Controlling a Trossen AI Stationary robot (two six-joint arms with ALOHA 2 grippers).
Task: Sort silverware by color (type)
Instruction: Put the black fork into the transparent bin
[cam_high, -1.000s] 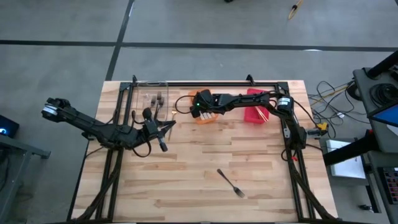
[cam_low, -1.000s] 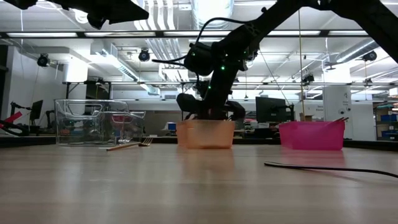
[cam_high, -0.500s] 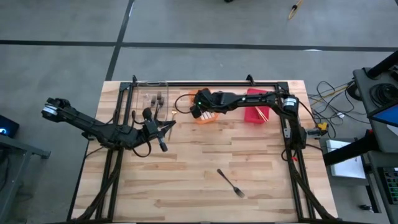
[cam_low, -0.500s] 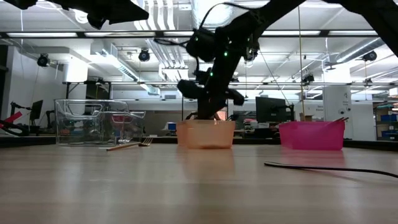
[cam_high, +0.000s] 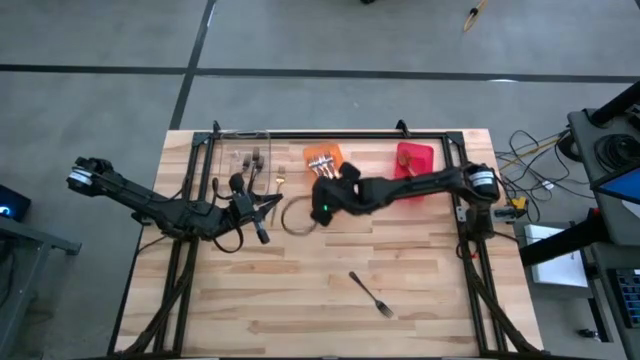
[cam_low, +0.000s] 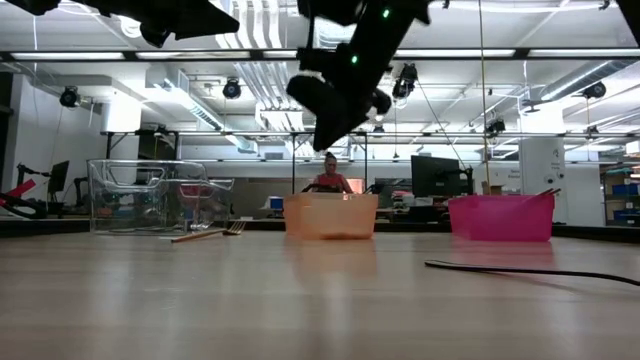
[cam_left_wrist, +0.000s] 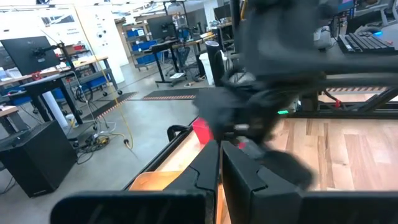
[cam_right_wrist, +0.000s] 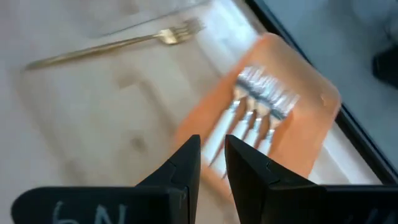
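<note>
Wooden table (cam_high: 300, 290): white forks (cam_right_wrist: 255, 115) are seen in the orange bin (cam_right_wrist: 311, 134) just past the right gripper's (cam_right_wrist: 211, 163) slightly parted, empty fingers; the left gripper (cam_left_wrist: 219, 177) is shut, empty.

Two dark arms, black tube links and chunky joints.
Left arm (cam_high: 150, 205): silver collar at its outer joint, loose black cable looped near the wrist. Right arm (cam_high: 400, 188): green LED at the wrist, silver ring at the base joint. Fingers (cam_right_wrist: 180, 165) matte black, angular; white lettering on the right wrist housing.
</note>
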